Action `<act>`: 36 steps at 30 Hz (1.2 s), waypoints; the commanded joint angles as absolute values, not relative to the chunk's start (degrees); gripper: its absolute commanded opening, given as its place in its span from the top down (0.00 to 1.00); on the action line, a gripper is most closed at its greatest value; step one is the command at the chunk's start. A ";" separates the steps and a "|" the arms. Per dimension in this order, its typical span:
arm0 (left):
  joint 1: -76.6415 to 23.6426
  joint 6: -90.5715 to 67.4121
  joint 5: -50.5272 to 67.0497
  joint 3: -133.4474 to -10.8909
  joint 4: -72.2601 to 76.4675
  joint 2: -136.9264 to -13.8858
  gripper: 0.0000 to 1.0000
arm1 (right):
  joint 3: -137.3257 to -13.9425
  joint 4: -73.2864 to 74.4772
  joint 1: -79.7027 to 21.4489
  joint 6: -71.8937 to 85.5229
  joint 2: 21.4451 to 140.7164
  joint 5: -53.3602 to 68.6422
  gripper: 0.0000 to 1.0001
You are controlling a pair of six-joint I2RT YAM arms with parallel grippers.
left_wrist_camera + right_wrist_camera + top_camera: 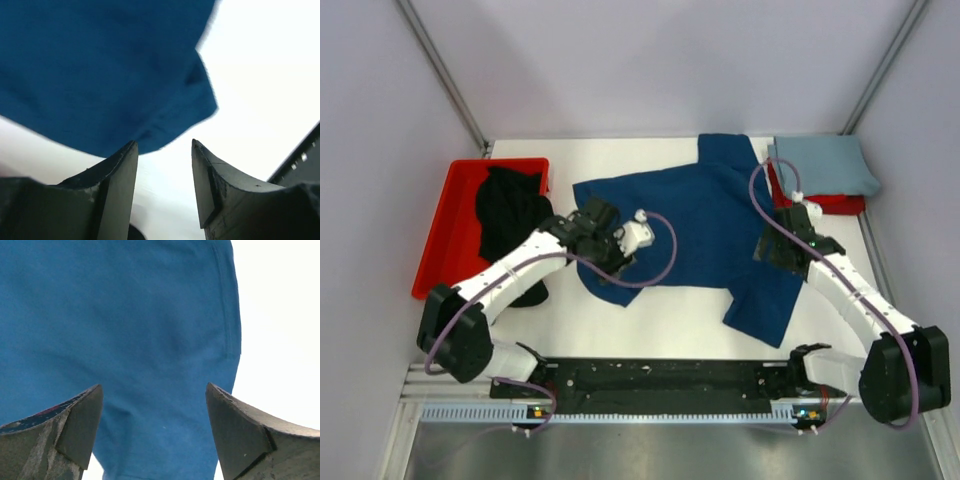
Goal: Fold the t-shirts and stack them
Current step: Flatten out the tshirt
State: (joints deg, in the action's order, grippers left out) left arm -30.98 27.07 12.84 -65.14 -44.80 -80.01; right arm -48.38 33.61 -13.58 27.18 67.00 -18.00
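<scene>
Navy t-shirt spread mid-frame, crumpled at lower right. Bracketed by left gripper at its frame-left hem and right gripper over its right side (both parted, holding nothing). Pinch single edges only, lift together, fold evenly.

Robot lab, white-walled enclosure, aluminium rail

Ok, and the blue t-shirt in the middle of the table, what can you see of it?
The blue t-shirt is soft cloth, plain on the side showing. It lies unfolded and rumpled on the white table, with a stitched hem along one edge. Its far corner ends beside the folded pale grey-blue shirt. The left hand is open at its near-left edge, the right hand open over its right side; neither grips it.
</scene>
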 commanded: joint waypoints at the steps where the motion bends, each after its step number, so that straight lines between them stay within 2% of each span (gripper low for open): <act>1: -37.52 27.86 11.17 -57.93 -43.43 -79.98 0.47 | -38.87 30.59 -10.56 39.36 60.92 -21.97 0.21; 9: -41.92 27.51 8.18 -56.43 -38.95 -87.71 0.42 | -26.20 32.61 -5.27 54.92 51.86 -22.50 0.23; 16: -42.10 27.95 4.22 -53.88 -34.81 -94.04 0.45 | -22.86 29.02 -5.19 56.78 59.58 -15.49 0.28; 18: -42.01 27.78 2.04 -53.61 -34.28 -94.92 0.55 | -21.80 25.77 -5.27 55.90 62.22 -11.62 0.42; 19: -41.92 27.77 1.06 -53.61 -34.36 -95.10 0.64 | -21.36 24.10 -5.19 55.46 63.18 -9.77 0.49; 20: -41.75 27.86 0.62 -53.70 -34.54 -95.01 0.74 | -20.92 21.91 -5.19 55.02 63.72 -8.02 0.59; 21: -41.57 27.95 0.79 -53.79 -34.89 -94.66 0.83 | -20.40 19.45 -5.19 54.67 63.81 -6.61 0.76; 22: -41.40 27.86 1.14 -53.96 -35.15 -94.31 0.99 | -19.69 17.25 -5.19 53.97 63.72 -4.94 0.86; 24: -40.87 28.12 0.53 -54.14 -35.59 -93.08 1.00 | -19.77 13.81 -5.27 50.73 61.98 -1.77 1.00; 28: -36.58 29.53 -7.11 -55.89 -36.47 -87.47 1.00 | -25.38 17.13 -5.27 41.95 55.66 -0.97 1.00; 36: -25.76 36.02 -12.73 -68.28 -43.59 -73.84 1.00 | -45.76 27.59 -5.27 28.23 41.50 -3.87 1.00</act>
